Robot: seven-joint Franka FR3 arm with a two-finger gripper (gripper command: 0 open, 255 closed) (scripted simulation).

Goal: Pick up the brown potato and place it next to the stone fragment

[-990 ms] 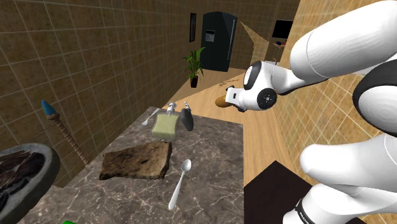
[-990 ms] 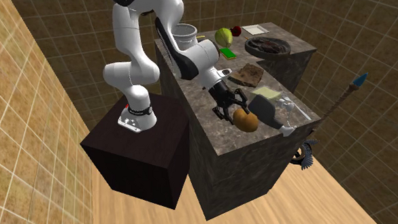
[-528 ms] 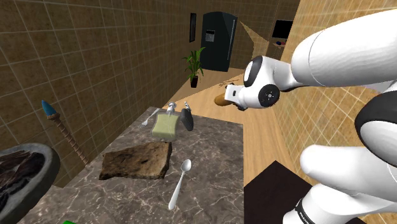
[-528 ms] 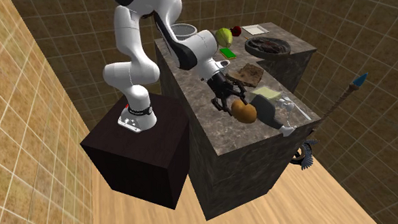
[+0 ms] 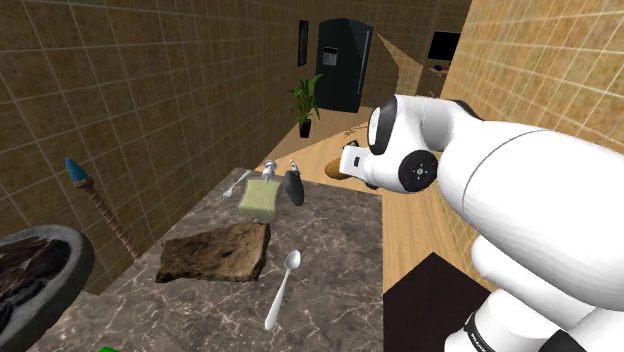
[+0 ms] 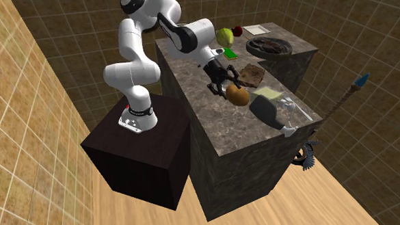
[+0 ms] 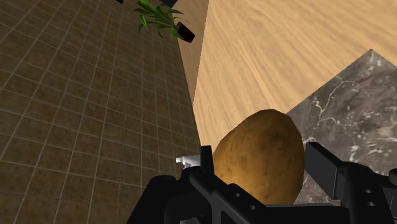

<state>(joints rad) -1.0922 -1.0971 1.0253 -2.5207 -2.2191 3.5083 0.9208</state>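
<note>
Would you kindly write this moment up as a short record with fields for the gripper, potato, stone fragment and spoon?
gripper: shut on the potato, raised above the counter
potato: brown, clasped in the gripper
stone fragment: flat, brown, lying on the counter
spoon: on the counter beside the stone fragment

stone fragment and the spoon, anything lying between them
Nothing: in the shoulder view only bare marble countertop separates the stone fragment from the spoon.

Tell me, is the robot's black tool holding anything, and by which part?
Yes. The black two-finger tool holds the brown oval potato, clasped by its two opposite sides between the fingers, in the air above the dark marbled counter.
</note>
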